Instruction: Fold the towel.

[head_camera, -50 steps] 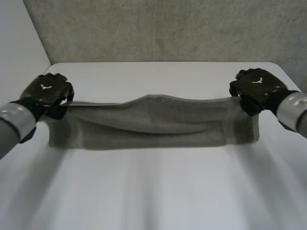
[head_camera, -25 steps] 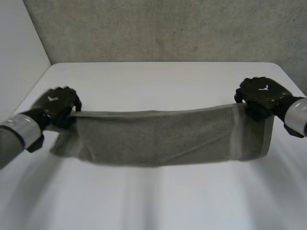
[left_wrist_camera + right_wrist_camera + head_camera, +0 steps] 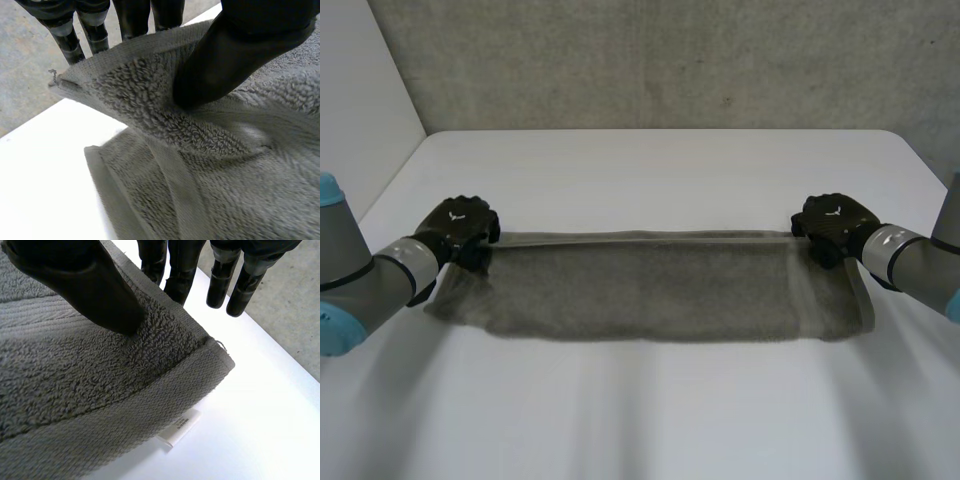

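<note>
A grey towel [image 3: 650,295] is lying stretched lengthwise across the middle of a white table [image 3: 650,165], with a robot hand gripping each far corner. In the head view, the left hand [image 3: 463,228] is clamping the far left corner and the right hand [image 3: 832,225] the far right corner, the far edge running taut and straight between them. The near edge is resting on the table, sagging a little wider than the held edge at both ends.

In the left wrist view, the left hand [image 3: 225,55] is pressing its thumb down into the pile of the towel [image 3: 200,175] while its fingers [image 3: 65,35] are backing the cloth from behind, pinching the corner. That corner is being held up off a second layer of towel lying below it on the table [image 3: 45,170].

In the right wrist view, the right hand [image 3: 85,285] is likewise squeezing the towel [image 3: 75,390] between its thumb on top and its fingers [image 3: 172,285] behind the edge; the other fingers are hanging just past the corner over bare table [image 3: 260,405].

A small white label [image 3: 179,432] is poking out from under the towel's hem near that corner. It is carrying lines of fine print, too small to read. On the back of each hand, a small white emblem [image 3: 464,211] is showing in the head view; it is bearing no letters that can be made out.
</note>
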Motion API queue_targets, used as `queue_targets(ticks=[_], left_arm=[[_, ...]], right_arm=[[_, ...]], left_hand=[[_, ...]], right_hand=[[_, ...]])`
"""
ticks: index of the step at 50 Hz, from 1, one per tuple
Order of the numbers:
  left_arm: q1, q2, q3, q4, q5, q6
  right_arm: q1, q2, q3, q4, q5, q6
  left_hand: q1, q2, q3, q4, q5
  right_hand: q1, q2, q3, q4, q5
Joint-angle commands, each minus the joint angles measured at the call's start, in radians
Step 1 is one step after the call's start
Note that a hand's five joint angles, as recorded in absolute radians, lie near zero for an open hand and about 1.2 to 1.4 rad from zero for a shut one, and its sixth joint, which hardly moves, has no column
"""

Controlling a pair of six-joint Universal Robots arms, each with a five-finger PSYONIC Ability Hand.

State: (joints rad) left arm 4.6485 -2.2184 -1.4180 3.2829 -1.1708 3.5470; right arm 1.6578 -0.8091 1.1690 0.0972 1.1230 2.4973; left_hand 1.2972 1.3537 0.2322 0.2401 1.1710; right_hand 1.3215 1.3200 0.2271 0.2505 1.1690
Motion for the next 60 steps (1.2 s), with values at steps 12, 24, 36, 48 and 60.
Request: queue_targets(ticks=[12, 24, 36, 48, 60], left_arm=[[-0.013, -0.008, 0.106, -0.037, -0.026, 0.001], [-0.016, 0.086, 0.08, -0.109, -0.026, 0.082], [-0.014, -0.01, 0.106, -0.1, -0.056, 0.142], [-0.014, -0.13, 0.214, -0.095, -0.072, 0.142], [-0.017, -0.139, 0.221, -0.094, -0.092, 0.141]], right_arm=[[0.028, -0.002, -0.023, -0.085, 0.024, 0.015], [0.028, -0.041, -0.02, -0.087, 0.018, 0.014], [0.046, 0.048, -0.058, -0.09, 0.014, 0.012], [0.048, 0.123, -0.131, -0.103, 0.021, 0.012], [0.051, 0.154, -0.155, -0.108, 0.02, 0.015]], left_hand=[[0.099, 0.043, -0.058, -0.066, 0.051], [0.099, 0.043, -0.058, -0.066, 0.051], [0.099, 0.043, -0.058, -0.066, 0.051], [0.099, 0.043, -0.058, -0.066, 0.051], [-0.684, -0.74, -0.058, -0.066, -0.732]], right_hand=[[0.075, 0.076, -0.053, -0.076, 0.053], [0.075, 0.076, -0.053, -0.076, 0.053], [0.075, 0.076, -0.053, -0.076, 0.053], [0.075, 0.076, -0.053, -0.076, 0.053], [-0.43, -0.429, -0.053, -0.076, -0.452]])
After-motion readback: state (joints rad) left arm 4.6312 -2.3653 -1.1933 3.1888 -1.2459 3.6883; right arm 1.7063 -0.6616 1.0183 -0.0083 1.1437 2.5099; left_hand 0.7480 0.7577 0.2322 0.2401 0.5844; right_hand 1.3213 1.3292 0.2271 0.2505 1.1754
